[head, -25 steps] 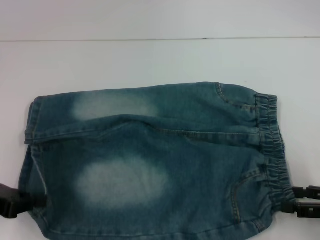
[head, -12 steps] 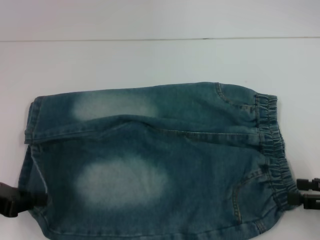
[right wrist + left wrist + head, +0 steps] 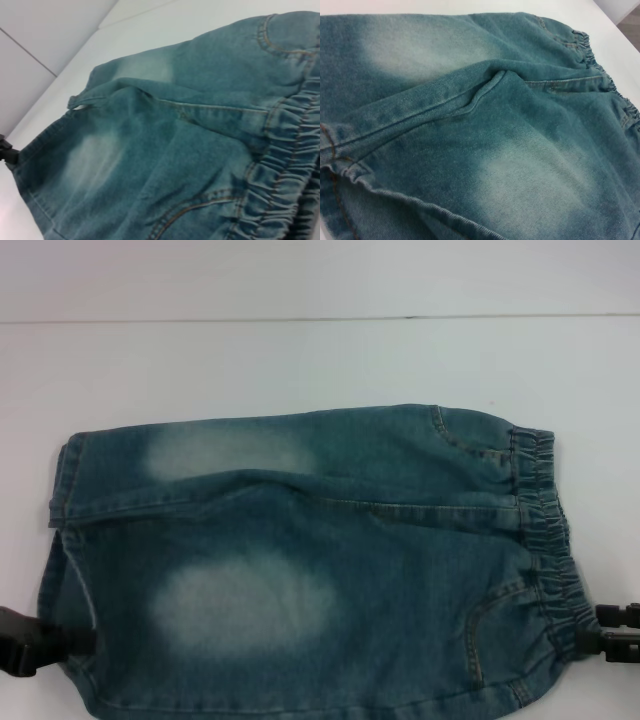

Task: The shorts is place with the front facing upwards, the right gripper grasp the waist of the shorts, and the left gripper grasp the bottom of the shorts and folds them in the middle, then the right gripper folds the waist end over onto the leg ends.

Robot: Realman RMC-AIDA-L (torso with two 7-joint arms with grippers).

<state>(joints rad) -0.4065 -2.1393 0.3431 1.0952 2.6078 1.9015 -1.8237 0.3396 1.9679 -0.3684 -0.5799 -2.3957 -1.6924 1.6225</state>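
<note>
The shorts (image 3: 300, 560) lie flat on the white table, blue denim with pale patches on both legs. Their gathered waist (image 3: 545, 540) points right and the leg ends (image 3: 62, 490) point left. My left gripper (image 3: 85, 640) sits at the near left corner, shut on the bottom of the near leg. At the near right corner my right gripper (image 3: 603, 637) is shut on the waist's near end. The left wrist view is filled by the shorts (image 3: 470, 125). The right wrist view shows the waist (image 3: 280, 175), and the left gripper (image 3: 6, 151) at the near leg's hem.
The white table (image 3: 300, 360) stretches bare beyond the shorts to a straight seam at the back. Bare strips of table also lie to the left and right of the shorts. The shorts' near edge runs out of the head view.
My right gripper has slid a little to the right, and the near end of the waistband has stretched with it. The left gripper and the hems have stayed put.
</note>
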